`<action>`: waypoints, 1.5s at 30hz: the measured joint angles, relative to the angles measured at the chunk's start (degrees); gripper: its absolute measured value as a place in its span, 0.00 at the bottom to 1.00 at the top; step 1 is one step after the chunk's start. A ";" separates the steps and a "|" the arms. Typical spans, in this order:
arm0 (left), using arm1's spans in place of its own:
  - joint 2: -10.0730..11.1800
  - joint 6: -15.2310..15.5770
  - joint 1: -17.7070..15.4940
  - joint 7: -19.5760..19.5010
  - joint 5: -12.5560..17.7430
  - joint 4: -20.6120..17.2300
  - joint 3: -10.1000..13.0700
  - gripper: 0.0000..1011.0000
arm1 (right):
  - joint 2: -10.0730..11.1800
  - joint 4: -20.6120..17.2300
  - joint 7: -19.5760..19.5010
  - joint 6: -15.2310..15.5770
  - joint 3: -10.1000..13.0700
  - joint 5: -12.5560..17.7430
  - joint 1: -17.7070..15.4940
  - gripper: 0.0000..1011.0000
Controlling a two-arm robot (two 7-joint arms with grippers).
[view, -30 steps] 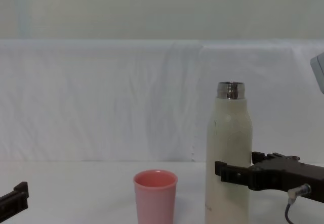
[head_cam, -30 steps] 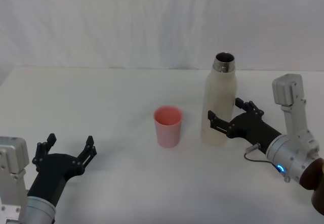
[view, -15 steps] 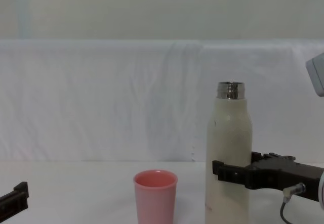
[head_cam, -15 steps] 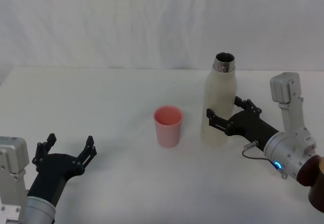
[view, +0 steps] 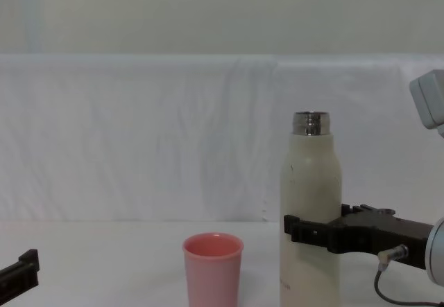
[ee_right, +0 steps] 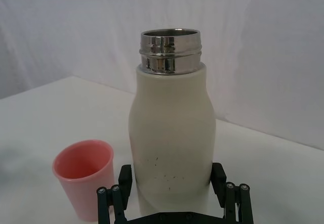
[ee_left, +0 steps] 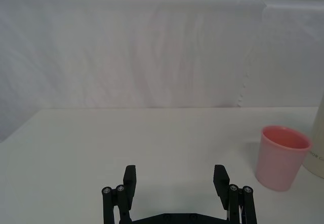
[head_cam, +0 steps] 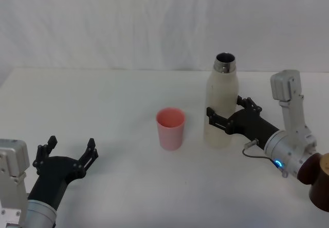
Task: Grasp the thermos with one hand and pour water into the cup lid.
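1. Two fingers of the right gripper (head_cam: 224, 114) stand apart on either side of the thermos (head_cam: 221, 102), low on its body, placed for a firm squeeze that I judge has not yet come.
2. Upright and uncapped, the thermos stands right of the table's (head_cam: 103, 99) middle; the pink cup lid (head_cam: 170, 128) waits just beside it, mouth up.
3. Near the table's front left corner, the left gripper (head_cam: 68, 151) rests spread wide and idle.

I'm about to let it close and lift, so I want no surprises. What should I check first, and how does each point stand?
1. Right gripper fingers straddle the thermos low on its body: ok.
2. Fingers closed on it: not ok, open.
3. Thermos upright, neck uncapped: ok.
4. Cup lid upright, beside the thermos, apart from it: ok.
5. Left gripper parked away from both: ok.
6. Water inside thermos: cannot tell.
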 joint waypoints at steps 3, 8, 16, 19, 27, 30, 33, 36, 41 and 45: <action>0.00 0.00 0.00 0.00 0.00 0.00 0.00 0.99 | -0.16 0.46 0.02 -0.17 -0.16 0.00 0.32 0.99; 0.00 0.00 0.00 0.00 0.00 0.00 0.00 0.99 | -0.34 0.91 0.02 -0.19 -0.33 0.00 0.66 0.99; 0.00 0.00 0.00 0.00 0.00 0.00 0.00 0.99 | -0.37 1.06 -0.17 -0.13 -0.41 -0.09 0.70 0.99; 0.00 0.00 0.00 0.00 0.00 0.00 0.00 0.99 | -0.35 0.95 -0.35 -0.07 -0.37 -0.13 0.59 0.99; 0.00 0.00 0.00 0.00 0.00 0.00 0.00 0.99 | -0.57 1.33 -0.58 -0.06 -0.17 -0.13 0.72 0.99; 0.00 0.00 0.00 0.00 0.00 0.00 0.00 0.99 | -0.70 1.58 -0.64 -0.11 -0.14 -0.13 0.85 0.99; 0.00 0.00 0.00 0.00 0.00 0.00 0.00 0.99 | -0.83 1.82 -0.74 -0.16 -0.14 -0.17 0.95 0.99; 0.00 0.00 0.00 0.00 0.00 0.00 0.00 0.99 | -0.94 2.02 -0.81 -0.21 -0.13 -0.25 1.07 0.99; 0.00 0.00 0.00 0.00 0.00 0.00 0.00 0.99 | -1.19 2.38 -0.94 -0.30 -0.11 -0.36 1.27 0.99; 0.00 0.00 0.00 0.00 0.00 0.00 0.00 0.99 | -1.42 2.86 -0.95 -0.46 -0.09 -0.41 1.51 0.99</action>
